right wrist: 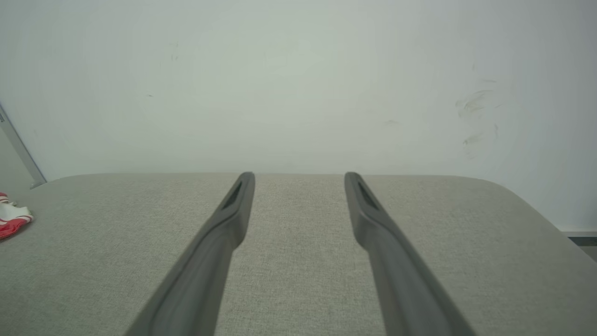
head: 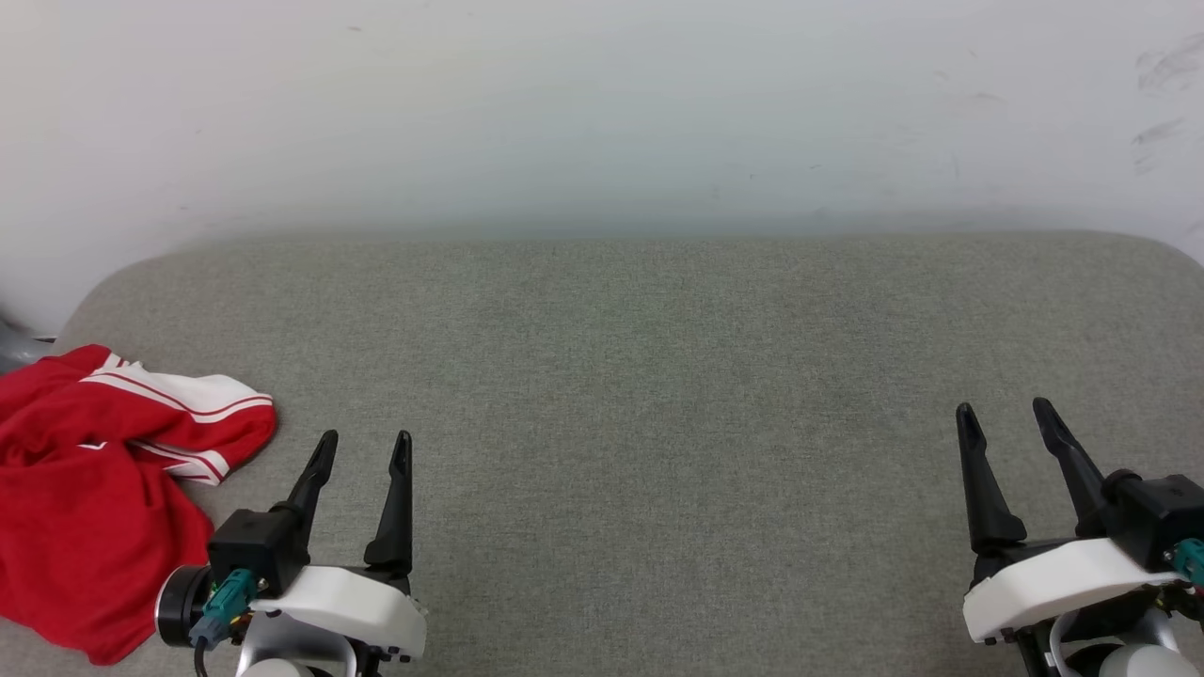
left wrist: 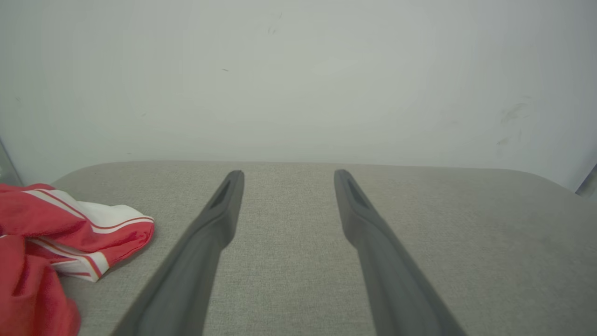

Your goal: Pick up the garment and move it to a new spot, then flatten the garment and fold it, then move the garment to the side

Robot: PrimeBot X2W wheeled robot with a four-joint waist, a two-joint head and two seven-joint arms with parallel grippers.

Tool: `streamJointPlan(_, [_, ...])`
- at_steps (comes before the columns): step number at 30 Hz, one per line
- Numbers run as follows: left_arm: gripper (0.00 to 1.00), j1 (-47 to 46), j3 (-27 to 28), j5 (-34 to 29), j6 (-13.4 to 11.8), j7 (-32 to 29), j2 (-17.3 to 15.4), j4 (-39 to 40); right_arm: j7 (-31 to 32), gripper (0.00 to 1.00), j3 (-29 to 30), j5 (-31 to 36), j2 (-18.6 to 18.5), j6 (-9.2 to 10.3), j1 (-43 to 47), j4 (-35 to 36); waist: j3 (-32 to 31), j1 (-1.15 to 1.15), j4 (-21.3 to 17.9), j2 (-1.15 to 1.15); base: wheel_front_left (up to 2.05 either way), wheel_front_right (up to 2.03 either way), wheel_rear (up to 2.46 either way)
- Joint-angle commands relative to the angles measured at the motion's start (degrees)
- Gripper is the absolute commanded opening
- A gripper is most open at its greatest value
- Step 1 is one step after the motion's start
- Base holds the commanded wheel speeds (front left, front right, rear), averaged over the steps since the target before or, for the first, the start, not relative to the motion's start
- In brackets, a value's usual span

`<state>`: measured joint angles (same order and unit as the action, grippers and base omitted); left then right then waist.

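Observation:
The garment [head: 85,489], red with white striped sleeve trim, lies crumpled at the left edge of the grey padded surface [head: 658,376]. It also shows at the left of the left wrist view as the garment [left wrist: 60,242], and a small bit of the garment [right wrist: 11,219] sits at the far left of the right wrist view. My left gripper [head: 365,444] stands open just right of the garment, holding nothing. My right gripper [head: 1006,411] is open at the lower right, far from the garment. Its print is hidden.
A pale wall [head: 602,113] rises right behind the grey surface, whose back corners are rounded. A grey metal part [head: 14,343] shows at the far left behind the garment.

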<state>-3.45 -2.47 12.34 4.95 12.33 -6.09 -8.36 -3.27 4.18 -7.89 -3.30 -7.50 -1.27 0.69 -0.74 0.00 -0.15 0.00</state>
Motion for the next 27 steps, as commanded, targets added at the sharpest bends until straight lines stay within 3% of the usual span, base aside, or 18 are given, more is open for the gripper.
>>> streamJointPlan(1, [1.00, -0.1, 0.0, -1.1, -0.1, 0.6, -0.2, 0.0, -0.4, 1.00, 0.0, 1.3, 0.2, 0.01, 0.2, 0.7, 0.0, 0.00, 0.0, 0.00, 0.00, 0.00, 0.00])
streamJointPlan(14, [1.00, -0.8, 0.8, -4.4, 0.5, 2.0, 0.6, -1.7, -1.1, 1.00, 0.3, 4.4, 0.5, 0.02, 0.6, 1.2, 0.0, 0.00, 0.3, 0.00, 0.00, 0.00, 0.00])
streamJointPlan(27, [1.00, -1.8, 2.4, -5.6, 1.5, 2.9, 1.0, -4.3, -2.4, 1.00, -0.4, 5.9, 0.5, 0.02, 0.0, 1.4, 0.1, 0.00, 6.6, 0.00, 0.00, 0.00, 0.00])
